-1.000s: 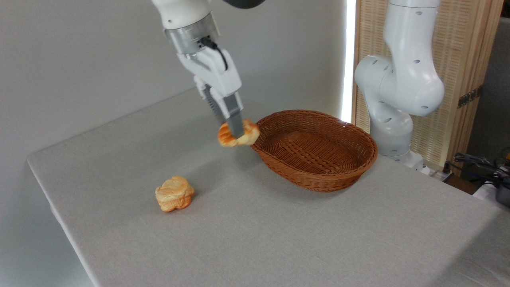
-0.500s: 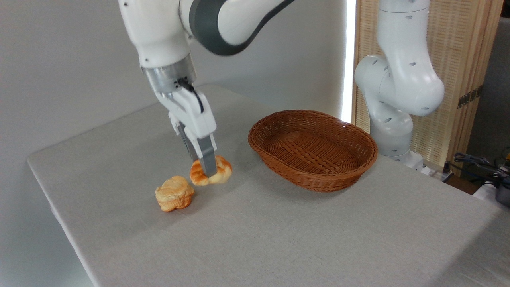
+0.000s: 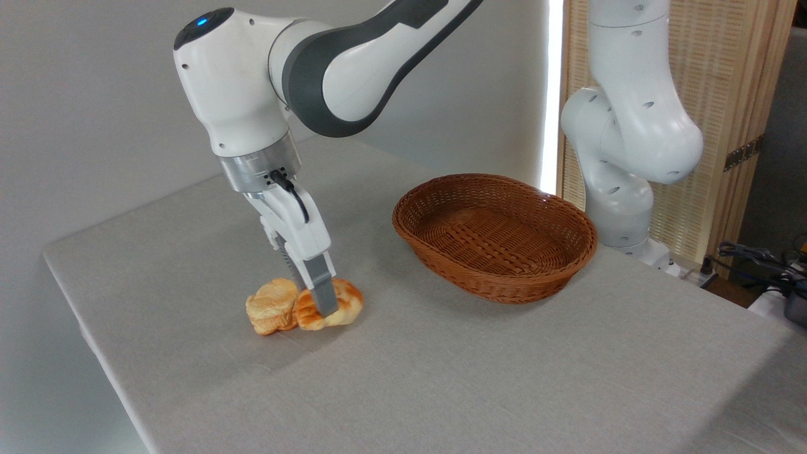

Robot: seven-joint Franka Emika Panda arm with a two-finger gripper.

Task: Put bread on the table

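Gripper (image 3: pixel 323 308): opening across bread (image 3: pixel 345 301) mid-length. Bread: on desk (image 3: pixel 441 366), long axis 9-to-3, bun (image 3: pixel 272 306) touching at 9. Your release: straight up.

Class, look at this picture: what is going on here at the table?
A robot arm's gripper is opening around a braided bread, letting it go on the grey table, right beside a small round bun. The brown wicker basket to the right holds nothing. The bread is not yet fully released.

A brown oval wicker basket (image 3: pixel 495 234) sits right of a small, lumpy, pale-orange round bun (image 3: pixel 271 306); a slatted wooden screen (image 3: pixel 744 113) stands behind.
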